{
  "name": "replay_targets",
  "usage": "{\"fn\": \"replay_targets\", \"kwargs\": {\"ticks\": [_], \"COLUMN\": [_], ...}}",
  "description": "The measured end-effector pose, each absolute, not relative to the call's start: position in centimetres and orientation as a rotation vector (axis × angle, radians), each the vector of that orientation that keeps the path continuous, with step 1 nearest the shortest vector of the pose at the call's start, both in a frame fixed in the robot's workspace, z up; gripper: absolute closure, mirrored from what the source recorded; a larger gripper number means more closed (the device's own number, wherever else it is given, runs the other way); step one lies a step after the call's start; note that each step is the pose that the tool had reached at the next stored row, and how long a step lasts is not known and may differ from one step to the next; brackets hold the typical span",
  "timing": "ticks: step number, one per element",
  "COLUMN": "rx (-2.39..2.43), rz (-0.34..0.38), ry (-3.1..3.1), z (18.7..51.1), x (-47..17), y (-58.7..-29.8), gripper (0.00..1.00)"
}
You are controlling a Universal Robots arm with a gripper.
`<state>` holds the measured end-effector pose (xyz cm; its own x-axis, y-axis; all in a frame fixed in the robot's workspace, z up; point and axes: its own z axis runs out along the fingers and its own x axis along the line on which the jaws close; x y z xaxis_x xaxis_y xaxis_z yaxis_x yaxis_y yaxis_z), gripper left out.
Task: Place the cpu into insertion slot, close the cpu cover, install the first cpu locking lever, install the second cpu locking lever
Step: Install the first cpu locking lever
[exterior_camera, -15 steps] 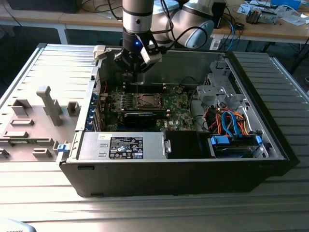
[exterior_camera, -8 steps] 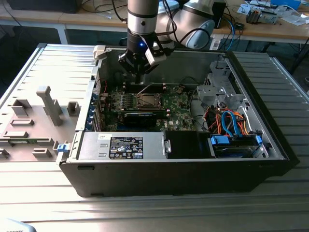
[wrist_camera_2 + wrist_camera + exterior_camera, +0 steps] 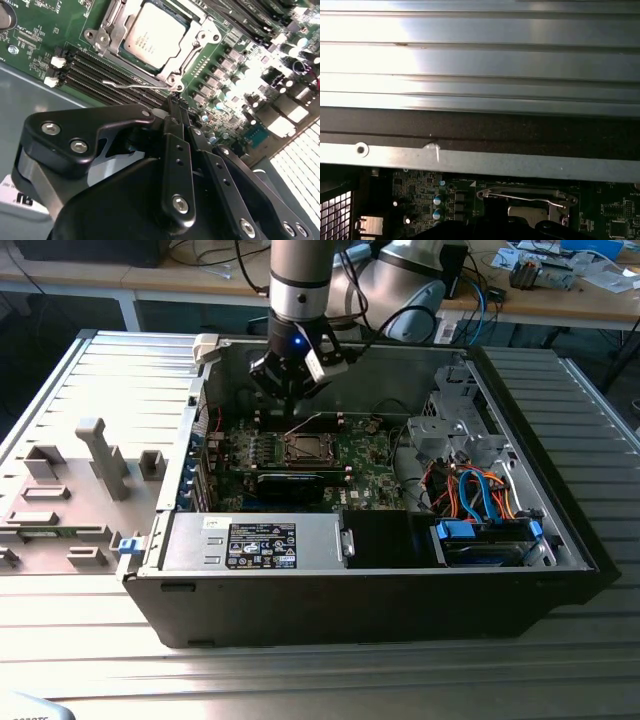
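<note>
Above the insertion slot you see the cpu seated, cover down; gripper fingers together.

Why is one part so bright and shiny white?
In the first wrist view, light bounces off the ribbed metal panel, washing it out. In the second wrist view, glare whitens the board parts at one edge, while the cpu stays clear and the claw looks dark.

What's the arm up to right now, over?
Gripper shut, empty, hovering by the socket. Cpu seated in insertion slot, cpu cover down around it. Wire locking lever lies beside the gripper tips, nothing blocking.
</note>
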<state>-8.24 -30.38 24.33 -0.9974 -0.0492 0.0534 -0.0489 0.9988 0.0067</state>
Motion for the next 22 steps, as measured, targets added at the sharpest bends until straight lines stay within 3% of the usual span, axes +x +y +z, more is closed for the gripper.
{"fn": "replay_targets", "kwargs": {"ticks": [22], "rx": [0.076], "rz": [-0.008], "ry": [-3.081], "z": [21.5], "x": [-6.9], "y": [-29.8], "gripper": [0.89]}}
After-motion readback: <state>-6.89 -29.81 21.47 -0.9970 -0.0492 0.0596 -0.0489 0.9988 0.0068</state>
